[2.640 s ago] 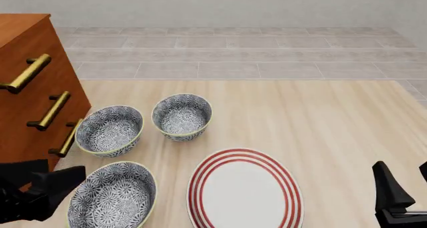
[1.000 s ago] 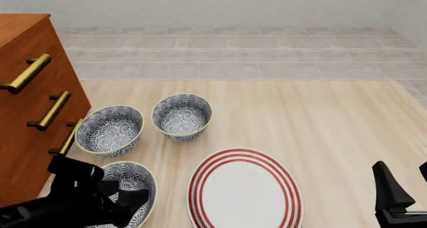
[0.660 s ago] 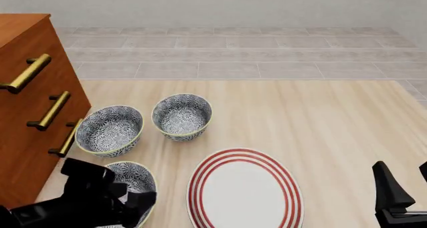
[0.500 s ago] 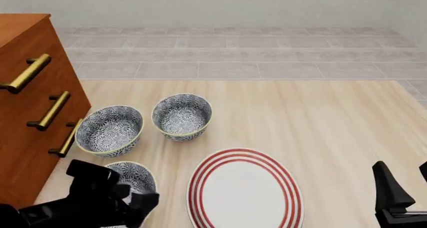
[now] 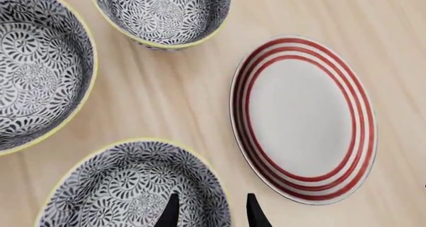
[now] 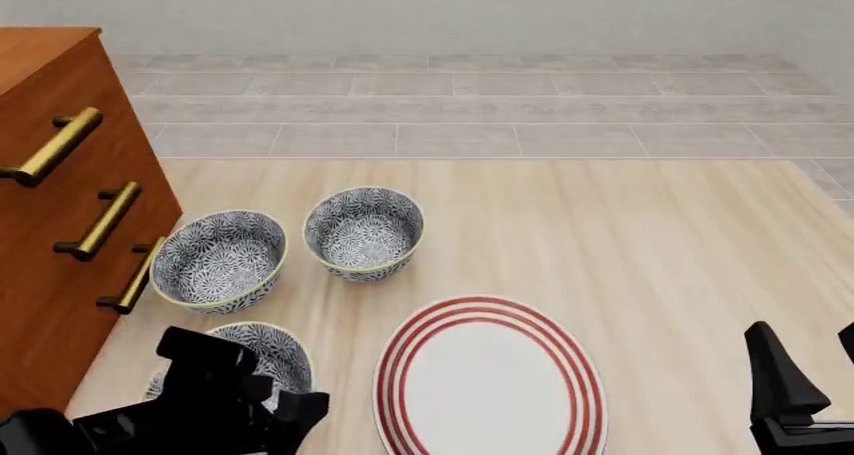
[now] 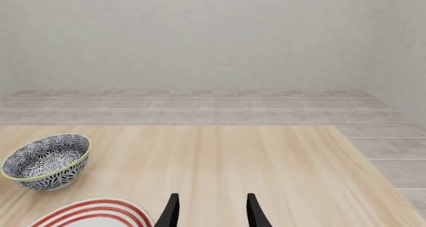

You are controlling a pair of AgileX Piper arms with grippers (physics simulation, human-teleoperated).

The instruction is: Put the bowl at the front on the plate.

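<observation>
Now, left end effector (image 5: 209, 214): I'm seeing it hanging released, fingers straddling the bowl (image 5: 126, 187) rim, lower left of frame.
Right end effector (image 7: 209, 212): sitting released, lower right.
Plate (image 6: 487, 375): lying bare.

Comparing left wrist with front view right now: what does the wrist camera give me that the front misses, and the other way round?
Only the left wrist view shows the left gripper open, its fingers straddling the near rim of the bowl, whose inside is unobstructed.

Only the front view shows the wooden drawer cabinet, the right gripper, and the left arm covering much of that bowl.

Both show the plate, bare, and the two other bowls.
</observation>
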